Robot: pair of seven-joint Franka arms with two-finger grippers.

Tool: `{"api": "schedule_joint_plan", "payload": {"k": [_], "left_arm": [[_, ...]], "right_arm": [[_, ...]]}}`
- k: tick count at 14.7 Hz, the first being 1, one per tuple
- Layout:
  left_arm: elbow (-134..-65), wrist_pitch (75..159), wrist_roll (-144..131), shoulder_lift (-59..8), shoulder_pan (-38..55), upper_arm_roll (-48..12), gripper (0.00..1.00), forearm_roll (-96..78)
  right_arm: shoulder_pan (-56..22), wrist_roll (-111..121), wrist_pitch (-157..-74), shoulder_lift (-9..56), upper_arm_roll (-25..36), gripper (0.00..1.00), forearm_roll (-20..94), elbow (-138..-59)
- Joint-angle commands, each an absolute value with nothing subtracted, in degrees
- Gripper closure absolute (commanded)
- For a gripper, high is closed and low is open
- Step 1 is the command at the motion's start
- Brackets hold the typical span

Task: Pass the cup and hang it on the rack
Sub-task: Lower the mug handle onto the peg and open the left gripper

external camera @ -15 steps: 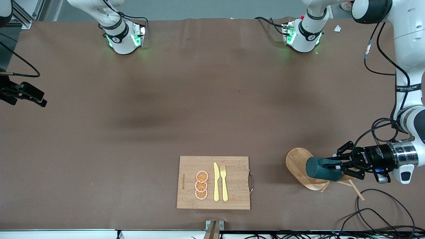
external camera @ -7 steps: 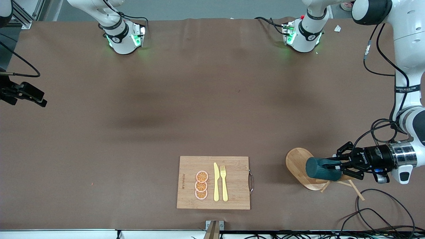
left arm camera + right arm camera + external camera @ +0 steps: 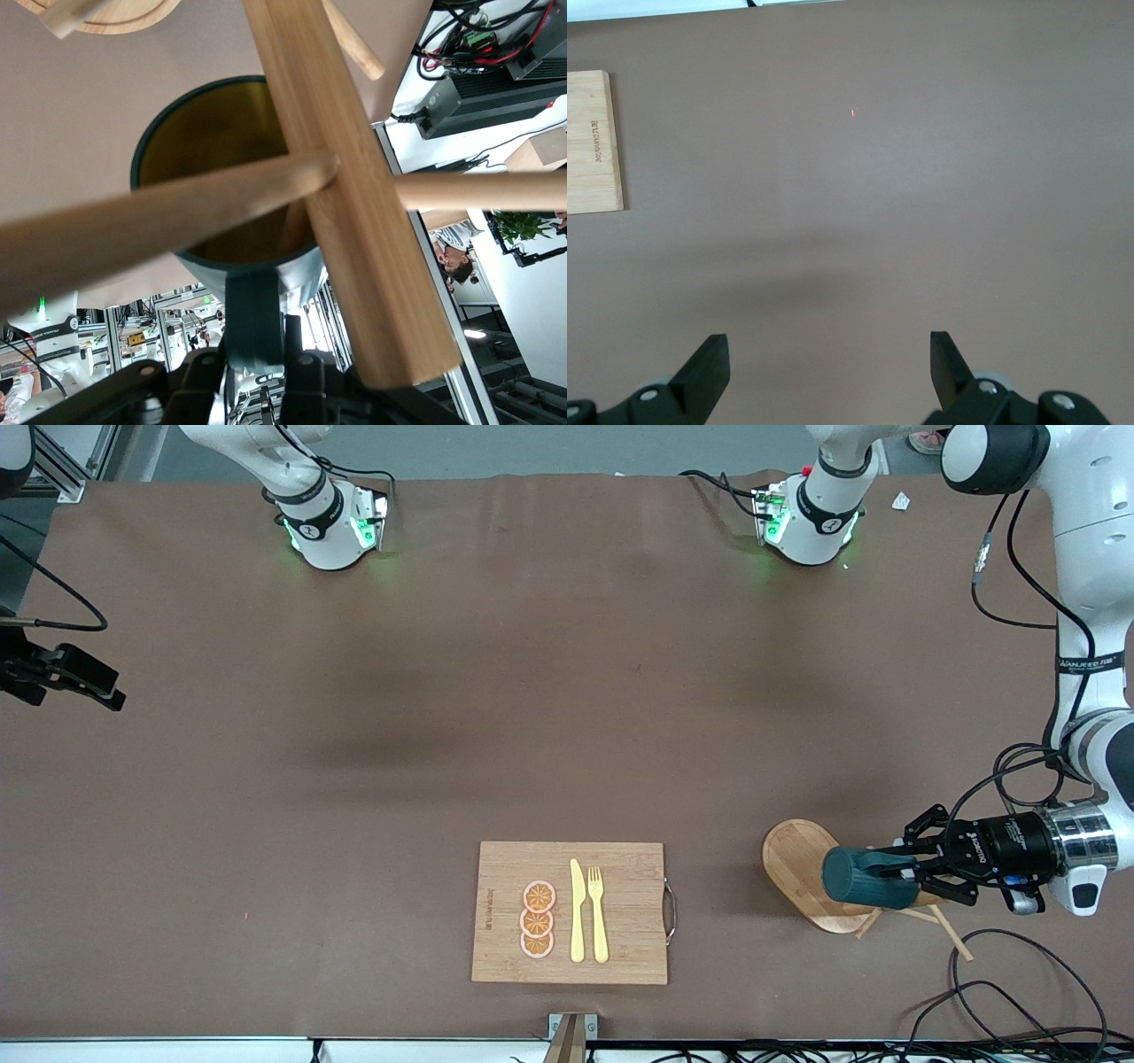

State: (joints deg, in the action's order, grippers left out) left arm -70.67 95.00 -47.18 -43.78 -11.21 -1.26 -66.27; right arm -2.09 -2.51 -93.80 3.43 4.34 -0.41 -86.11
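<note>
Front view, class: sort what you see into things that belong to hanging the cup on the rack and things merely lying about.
Belonging to the job:
- cup, held on its side over the rack
- rack
- left end effector, shut on the cup's handle
- right end effector, open, waiting over bare table

Lying about:
- cutting board
- yellow knife
- yellow fork
- orange slices

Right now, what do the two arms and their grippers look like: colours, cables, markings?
Both arms have glossy white shells with dark joint bands, and their bases glow green. The left arm carries loose black cables and a black band with white lettering on its forearm. The left gripper is black, with white lettering and a silver ribbed collar at the wrist. The right gripper shows two black wedge-shaped fingers.
</note>
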Motion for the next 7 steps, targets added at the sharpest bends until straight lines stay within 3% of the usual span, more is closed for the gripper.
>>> {"api": "schedule_joint_plan", "payload": {"k": [1, 2, 3, 7], "left_arm": [[-70.1, 93.9, -46.3, -44.2, -11.7, -1.5, 0.77, -67.7], [-70.0, 93.9, -46.3, -44.1, -11.7, -1.5, 0.49, -67.7], [-70.0, 93.9, -46.1, -43.9, -11.6, -1.6, 0.00, -67.7], [-69.7, 92.7, -46.8, -42.8, -11.3, -1.9, 0.00, -67.4]], "right_arm": [[-2.2, -2.2, -93.6, 2.0, 4.1, 0.00, -1.7, -87.1], [-2.2, -2.2, -93.6, 2.0, 4.1, 0.00, -1.7, -87.1], [-2.2, -2.2, -93.6, 2.0, 4.1, 0.00, -1.7, -87.1], [-2.1, -2.2, -93.6, 2.0, 4.1, 0.00, -1.7, -87.1]]}}
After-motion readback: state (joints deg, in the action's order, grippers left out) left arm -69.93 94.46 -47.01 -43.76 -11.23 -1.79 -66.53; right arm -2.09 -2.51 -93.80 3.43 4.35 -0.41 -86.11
